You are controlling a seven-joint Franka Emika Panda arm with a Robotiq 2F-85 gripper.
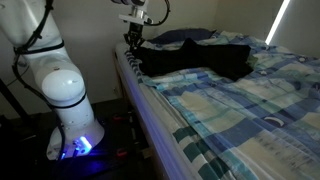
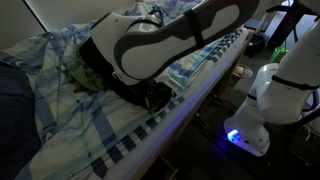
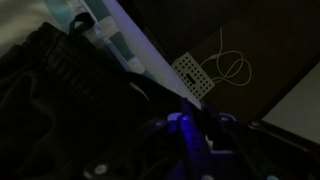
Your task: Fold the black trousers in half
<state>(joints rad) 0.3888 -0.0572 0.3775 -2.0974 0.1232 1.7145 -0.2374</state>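
Observation:
The black trousers (image 1: 200, 58) lie bunched across the far part of the bed, reaching its near edge. In an exterior view they show as dark cloth (image 2: 97, 60) under my arm. My gripper (image 1: 133, 38) hangs over the bed's edge at the trousers' end, also seen low by the mattress side (image 2: 155, 97). The wrist view is very dark. It shows black fabric (image 3: 45, 90) at the left and my gripper (image 3: 190, 120) over the bed's edge, fingers close together. Whether cloth is between them I cannot make out.
A blue-and-white plaid sheet (image 1: 240, 110) covers the bed, with a dark blue pillow (image 1: 185, 36) at the back. The robot's white base (image 1: 77, 140) stands beside the bed, glowing blue below. A white perforated piece (image 3: 192, 72) and a thin cable (image 3: 232, 68) lie on the floor.

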